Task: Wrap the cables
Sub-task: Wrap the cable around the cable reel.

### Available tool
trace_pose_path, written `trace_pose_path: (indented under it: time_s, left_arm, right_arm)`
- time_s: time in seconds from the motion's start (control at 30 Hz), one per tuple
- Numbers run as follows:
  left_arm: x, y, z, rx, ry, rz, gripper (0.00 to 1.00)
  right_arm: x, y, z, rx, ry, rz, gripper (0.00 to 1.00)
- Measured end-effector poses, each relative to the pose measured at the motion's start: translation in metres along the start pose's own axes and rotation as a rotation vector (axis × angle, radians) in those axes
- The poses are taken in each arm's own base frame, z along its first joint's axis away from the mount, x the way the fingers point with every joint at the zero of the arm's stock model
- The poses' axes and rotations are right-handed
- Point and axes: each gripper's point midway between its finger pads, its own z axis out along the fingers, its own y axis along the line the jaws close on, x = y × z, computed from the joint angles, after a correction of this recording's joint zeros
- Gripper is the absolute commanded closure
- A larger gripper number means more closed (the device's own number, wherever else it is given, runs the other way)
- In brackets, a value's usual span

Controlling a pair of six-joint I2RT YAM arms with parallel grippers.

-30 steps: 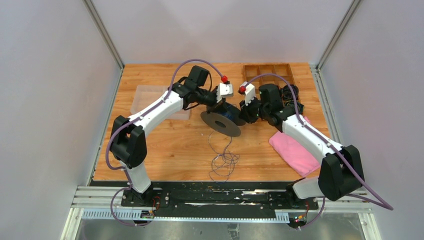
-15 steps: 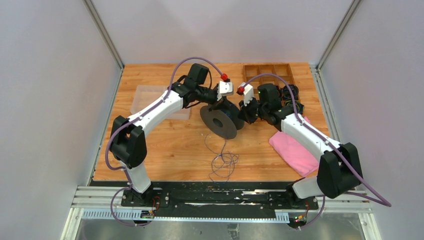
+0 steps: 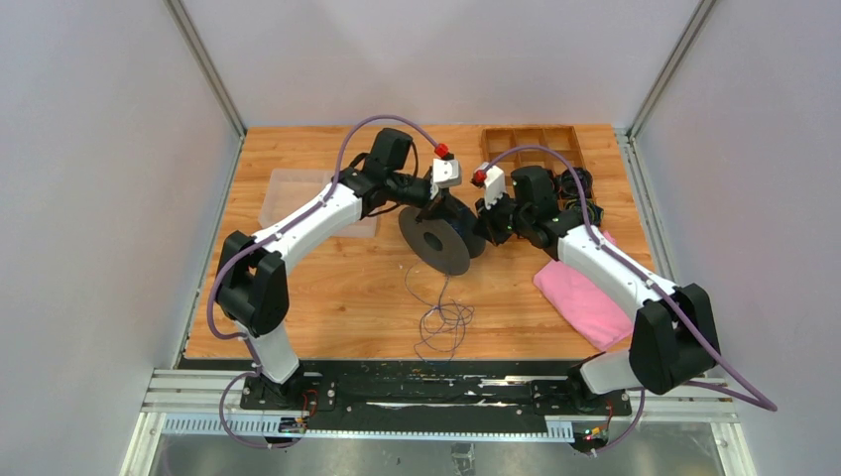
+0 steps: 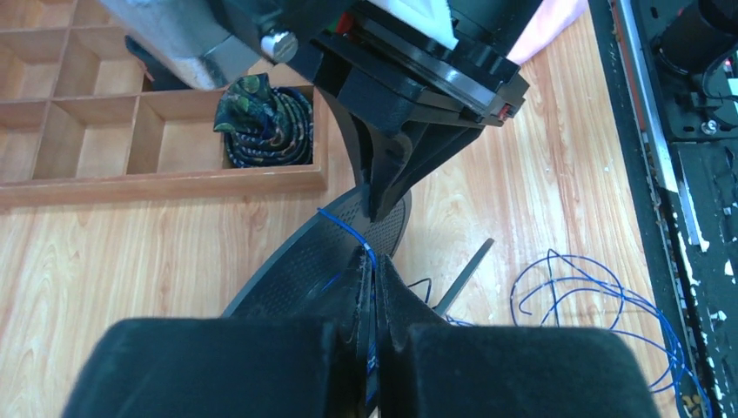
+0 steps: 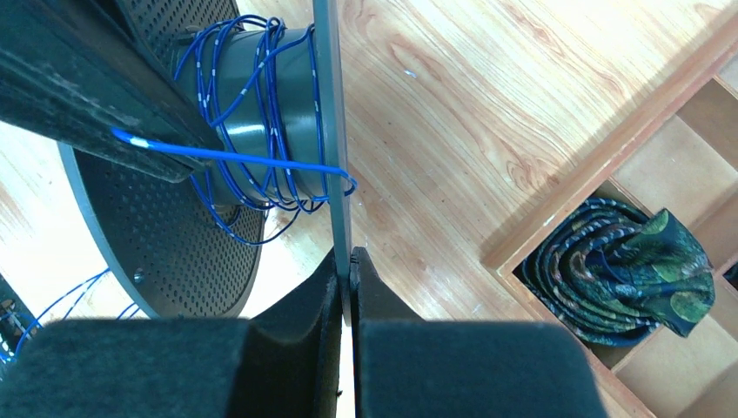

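Our left gripper [image 4: 372, 280] is closed tight, its tips pinching the thin blue cable [image 4: 346, 228]. Our right gripper [image 5: 349, 261] is clamped on the thin rim of one flange of the dark spool [image 5: 152, 226], so the two sets of fingers meet almost nose to nose over it. From the left pinch the cable runs taut across to the held flange and hooks over its edge just ahead of the right fingertips. There it joins the uneven turns already on the hub. The rest trails down from the spool to a loose tangle of loops [image 3: 443, 322] on the table [image 3: 327, 288], back from both grippers toward the arm bases and not yet wound. We judge the hooked edge to be the main risk, because pulling from here could drag the strand outside the flange instead of onto the hub. The rim grip is narrow, so a hard tug could twist the spool in the right fingers. The limp loops could also knot as they are drawn up, and so fine a wire could slip out of the left pinch.
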Motion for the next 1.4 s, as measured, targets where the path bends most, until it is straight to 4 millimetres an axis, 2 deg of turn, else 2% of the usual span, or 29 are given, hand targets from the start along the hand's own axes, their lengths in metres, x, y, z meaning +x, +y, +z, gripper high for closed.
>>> trace_pose_path:
  time_s: [0.3,0.6,0.73,0.83,0.97,1.13,1.3,1.4]
  left_arm:
    - [0.001,0.022,-0.002,-0.139,0.019,-0.104,1.0]
    - [0.005,0.038,-0.005,-0.268,0.029,-0.257,1.0]
    - [0.006,0.044,-0.005,-0.301,0.033,-0.311,0.95]
    - [0.006,0.053,-0.002,-0.317,0.043,-0.335,0.89]
    - [0.006,0.06,0.0,-0.33,0.051,-0.346,0.75]
    - [0.001,0.064,-0.003,-0.348,0.049,-0.349,0.49]
    - [0.002,0.069,-0.006,-0.386,0.056,-0.365,0.3]
    - [0.003,0.073,-0.009,-0.422,0.062,-0.386,0.24]
  right_arm:
    - [-0.001,-0.015,-0.007,0.118,0.008,0.066,0.99]
    - [-0.005,-0.021,-0.011,0.227,0.01,0.068,0.99]
    - [-0.008,-0.021,-0.014,0.278,0.004,0.079,0.99]
    - [-0.013,-0.023,-0.019,0.322,-0.013,0.094,0.99]
    - [-0.016,-0.028,-0.024,0.368,-0.031,0.11,0.99]
    - [-0.016,-0.032,-0.024,0.408,-0.044,0.132,0.99]
    - [-0.018,-0.031,-0.023,0.434,-0.055,0.143,0.99]
    - [-0.018,-0.031,-0.023,0.443,-0.06,0.155,0.99]
